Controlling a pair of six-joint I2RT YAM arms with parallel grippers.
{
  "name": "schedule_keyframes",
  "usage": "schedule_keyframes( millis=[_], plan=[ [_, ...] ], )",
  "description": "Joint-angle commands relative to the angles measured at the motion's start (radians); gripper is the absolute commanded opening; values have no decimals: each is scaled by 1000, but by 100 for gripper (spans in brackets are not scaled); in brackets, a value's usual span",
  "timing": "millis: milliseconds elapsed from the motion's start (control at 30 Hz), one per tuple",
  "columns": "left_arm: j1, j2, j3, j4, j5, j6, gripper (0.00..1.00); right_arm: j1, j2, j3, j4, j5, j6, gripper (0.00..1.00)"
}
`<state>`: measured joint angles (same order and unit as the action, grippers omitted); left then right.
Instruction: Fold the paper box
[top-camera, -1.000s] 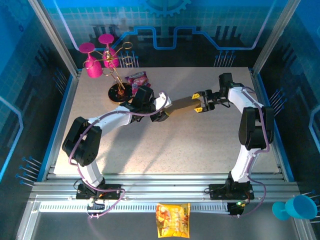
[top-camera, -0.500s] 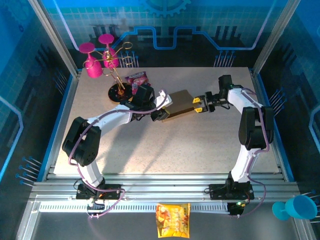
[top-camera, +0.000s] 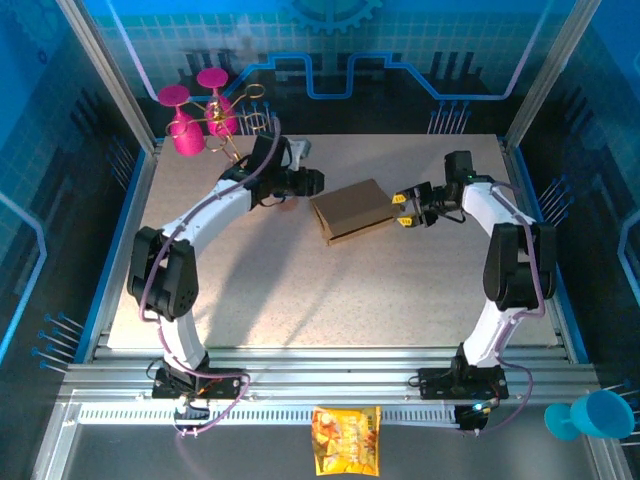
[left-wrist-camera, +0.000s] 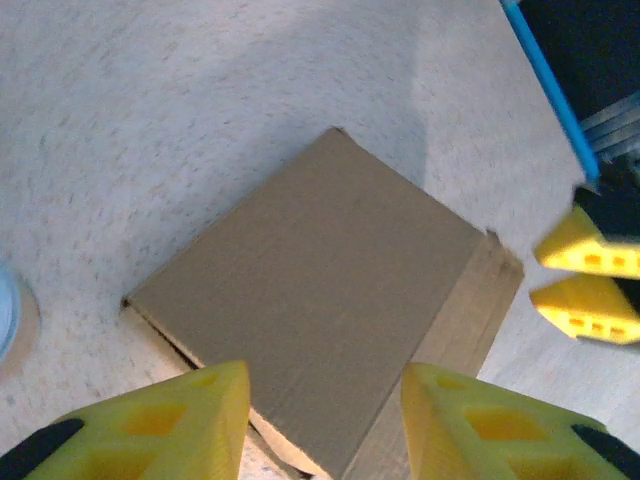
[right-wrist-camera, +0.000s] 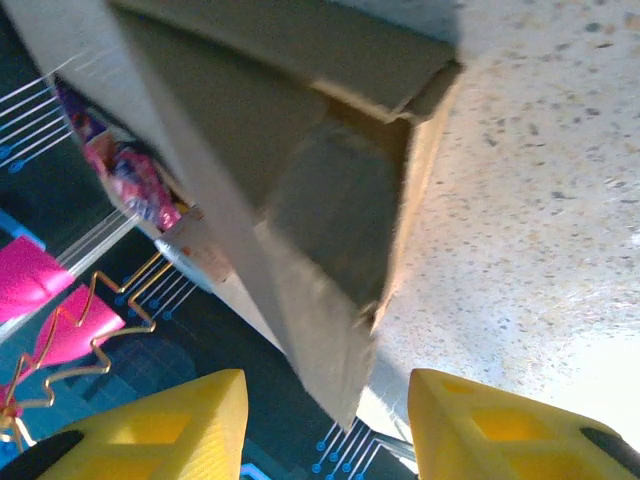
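Box (top-camera: 350, 210): lying on bench (top-camera: 300, 290) between both grippers, long axis toward each. Right gripper (top-camera: 402, 209): parted, empty, just beside box end, nearer. Left gripper (left-wrist-camera: 325, 385): parted, empty, box just ahead.
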<state>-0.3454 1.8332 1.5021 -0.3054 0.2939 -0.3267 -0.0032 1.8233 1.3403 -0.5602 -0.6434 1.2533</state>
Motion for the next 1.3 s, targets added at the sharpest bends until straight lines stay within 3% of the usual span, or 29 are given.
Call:
schedule_keyframes(
  millis=[0,167,300,633,900,1133,1200,1267],
  plan=[
    [-7,70,7,-71,68,-316,43,-11,11,33,-32,-10,-49,47],
    [-16,154,106,-233,38,-337,43,-12,54,39,-28,-38,-46,48],
    [-27,178,102,-260,24,-365,46,-13,85,41,-29,-26,-58,49],
    [-65,239,17,-127,22,-422,48,-25,172,-55,-11,7,-113,46],
    [-66,262,-15,-98,-23,-410,45,-37,197,-33,-70,18,-174,43],
    [-66,293,-24,-88,3,-403,32,-44,100,6,-109,49,-203,46],
    [-65,298,-31,-93,8,-398,24,-54,55,34,-114,93,-243,47],
    [-65,292,-54,-87,15,-396,10,-69,27,77,-120,138,-313,49]
  ],
)
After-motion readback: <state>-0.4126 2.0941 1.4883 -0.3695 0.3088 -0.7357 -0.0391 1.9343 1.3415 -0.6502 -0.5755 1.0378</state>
